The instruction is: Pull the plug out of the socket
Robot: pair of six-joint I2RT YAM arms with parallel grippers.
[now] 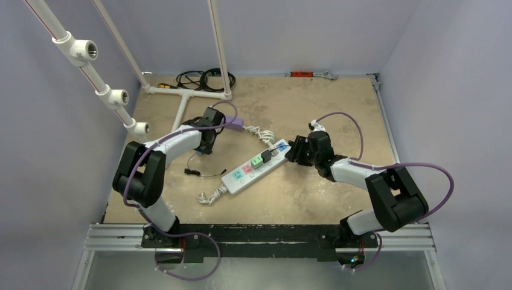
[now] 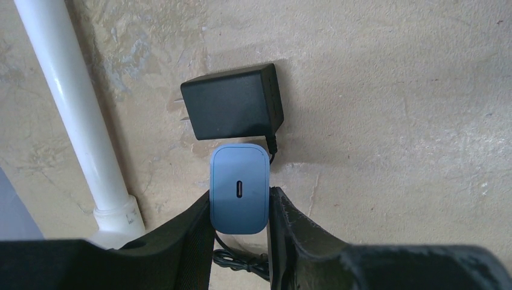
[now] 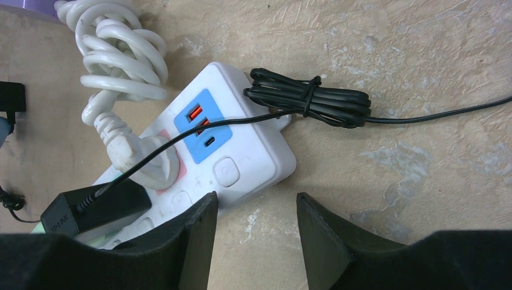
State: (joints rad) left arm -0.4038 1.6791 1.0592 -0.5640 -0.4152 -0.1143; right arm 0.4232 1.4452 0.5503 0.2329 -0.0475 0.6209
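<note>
The long white power strip (image 1: 253, 167) lies slantwise at the table's middle; it also shows in the right wrist view (image 3: 241, 151). A black plug (image 3: 90, 208) sits in it, and a white plug (image 3: 148, 163) sits in its pink outlet. My right gripper (image 3: 253, 202) is open at the strip's switch end, its left finger over the strip's edge. My left gripper (image 2: 240, 193) is shut on a blue USB charger (image 2: 239, 181), held above the table. A loose black adapter (image 2: 232, 103) with bare prongs lies just beyond it.
A bundled white cord (image 3: 118, 54) and a tied black cord bundle (image 3: 311, 99) lie by the strip's far end. A white pipe frame (image 2: 78, 115) stands left of the left gripper. A purple box (image 1: 236, 125) sits behind the strip. Walls enclose the table.
</note>
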